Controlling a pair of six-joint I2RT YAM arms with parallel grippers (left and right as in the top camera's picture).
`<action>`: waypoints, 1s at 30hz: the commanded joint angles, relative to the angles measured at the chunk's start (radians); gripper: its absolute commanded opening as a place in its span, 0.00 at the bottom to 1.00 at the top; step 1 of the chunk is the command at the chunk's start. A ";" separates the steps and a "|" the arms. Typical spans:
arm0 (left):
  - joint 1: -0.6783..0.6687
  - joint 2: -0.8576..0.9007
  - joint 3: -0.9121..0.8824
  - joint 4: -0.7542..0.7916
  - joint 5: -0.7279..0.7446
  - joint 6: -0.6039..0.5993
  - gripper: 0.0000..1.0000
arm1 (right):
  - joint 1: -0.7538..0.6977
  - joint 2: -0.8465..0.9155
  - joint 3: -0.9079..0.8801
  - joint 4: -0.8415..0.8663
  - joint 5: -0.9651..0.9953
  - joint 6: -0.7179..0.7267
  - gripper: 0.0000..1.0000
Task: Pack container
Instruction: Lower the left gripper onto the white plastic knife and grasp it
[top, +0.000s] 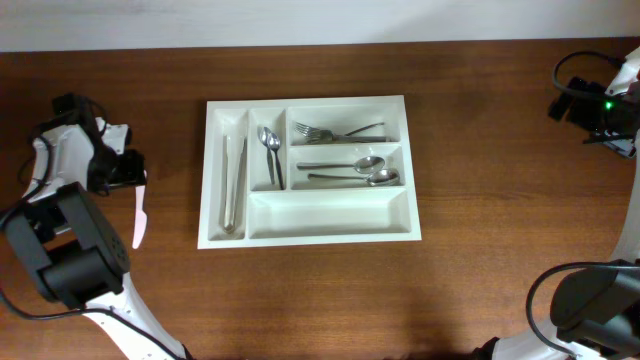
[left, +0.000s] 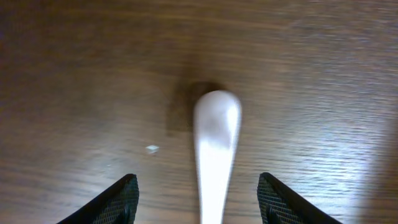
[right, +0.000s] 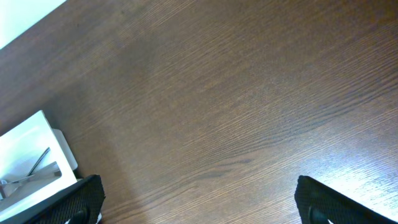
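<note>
A white cutlery tray (top: 330, 228) stands in the middle of the table. It holds tongs (top: 234, 180) in the left slot, small spoons (top: 270, 150), forks (top: 335, 131) and large spoons (top: 365, 170). A white knife-like utensil (top: 139, 215) lies on the table left of the tray. My left gripper (top: 128, 170) is open just above its far end; in the left wrist view the white utensil (left: 216, 149) lies between the open fingers (left: 198, 199) without touching them. My right gripper (right: 199, 202) is open and empty over bare wood at the far right.
The tray's long front compartment (top: 330, 212) holds nothing. A corner of the tray (right: 31, 149) shows at the left of the right wrist view. The table's back edge meets a white wall.
</note>
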 joint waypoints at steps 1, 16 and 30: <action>-0.026 0.004 0.002 0.000 -0.039 -0.015 0.63 | 0.001 -0.006 0.003 0.000 0.009 -0.003 0.99; -0.036 0.035 -0.025 0.003 -0.048 -0.010 0.56 | 0.001 -0.006 0.003 0.000 0.009 -0.003 0.99; -0.035 0.035 -0.112 0.076 -0.048 -0.011 0.55 | 0.001 -0.006 0.003 0.000 0.009 -0.003 0.99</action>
